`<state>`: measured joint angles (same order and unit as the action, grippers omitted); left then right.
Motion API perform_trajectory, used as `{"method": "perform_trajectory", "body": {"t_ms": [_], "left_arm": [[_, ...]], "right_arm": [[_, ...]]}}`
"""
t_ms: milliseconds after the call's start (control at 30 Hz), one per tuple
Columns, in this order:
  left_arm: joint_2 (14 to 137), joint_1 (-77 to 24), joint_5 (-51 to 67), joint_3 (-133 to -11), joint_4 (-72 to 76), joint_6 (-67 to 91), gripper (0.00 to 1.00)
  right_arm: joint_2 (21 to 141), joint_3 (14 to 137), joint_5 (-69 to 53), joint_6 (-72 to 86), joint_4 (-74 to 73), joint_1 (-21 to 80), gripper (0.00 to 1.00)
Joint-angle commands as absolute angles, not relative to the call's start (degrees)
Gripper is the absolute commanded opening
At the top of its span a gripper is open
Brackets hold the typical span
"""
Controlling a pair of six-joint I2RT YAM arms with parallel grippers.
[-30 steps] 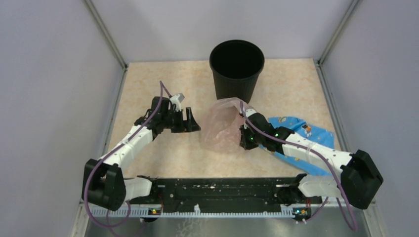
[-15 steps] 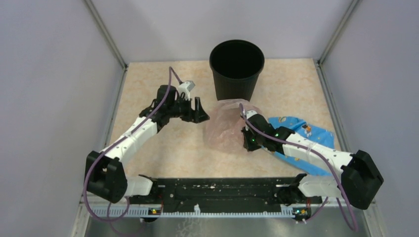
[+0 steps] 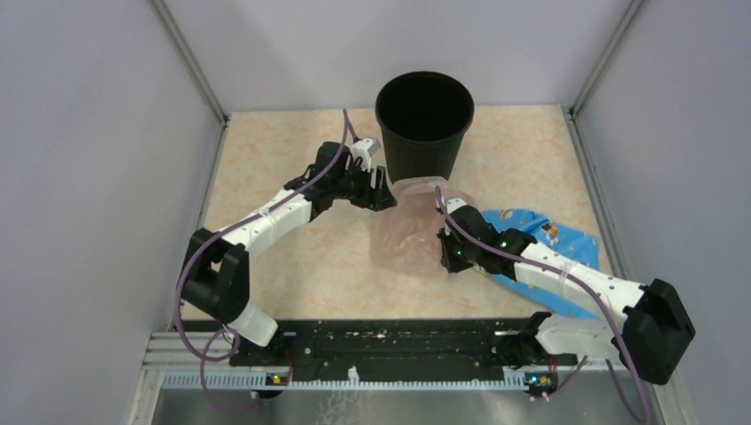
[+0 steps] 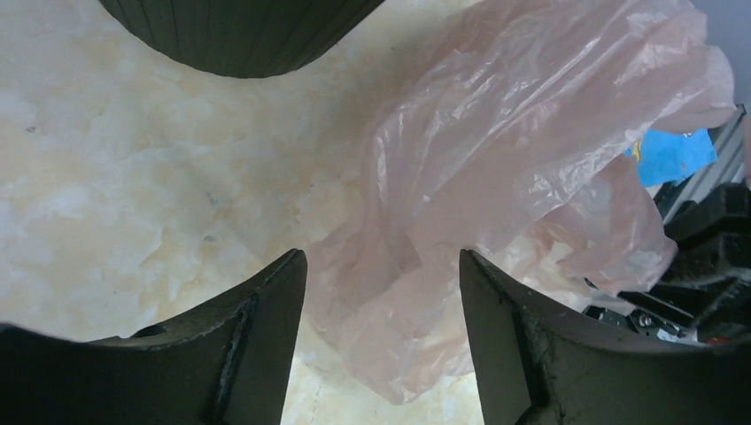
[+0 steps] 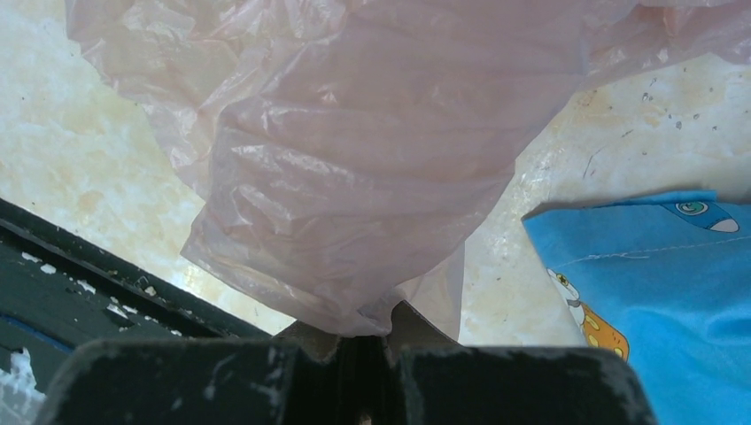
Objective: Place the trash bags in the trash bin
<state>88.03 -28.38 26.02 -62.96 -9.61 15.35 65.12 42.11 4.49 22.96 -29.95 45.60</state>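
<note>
A crinkly pale-pink trash bag (image 3: pixel 409 228) hangs in front of the round black trash bin (image 3: pixel 423 119) at the table's back middle. My right gripper (image 3: pixel 443 248) is shut on the bag's near right edge and holds it up; in the right wrist view the film (image 5: pixel 354 150) bunches between the closed jaws. My left gripper (image 3: pixel 383 190) is open at the bag's left side, just left of the bin's base. In the left wrist view the bag (image 4: pixel 496 168) lies ahead between the spread fingers (image 4: pixel 266 345), apart from them, and the bin's base (image 4: pixel 239 31) is at top left.
A blue printed cloth (image 3: pixel 540 243) lies on the table under my right arm, also in the right wrist view (image 5: pixel 655 266). Grey walls and metal rails enclose the beige table (image 3: pixel 283 150). A black rail (image 3: pixel 390 341) runs along the near edge.
My left arm has swung right and away from me, from the table's left middle up to the bag's left side by the bin. My right gripper has held the bag almost still.
</note>
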Motion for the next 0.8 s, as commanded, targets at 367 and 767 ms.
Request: {"method": "perform_trajectory", "body": {"t_ms": [367, 767], "left_arm": [[91.2, -29.6, 24.0, -63.1, 4.9, 19.9, 0.53], [94.3, -30.3, 24.2, -63.9, 3.8, 18.6, 0.54]], "right_arm": [[62.9, 44.8, 6.0, 22.2, -31.9, 46.0, 0.0], [63.6, 45.8, 6.3, 22.2, -32.1, 45.9, 0.0]]}}
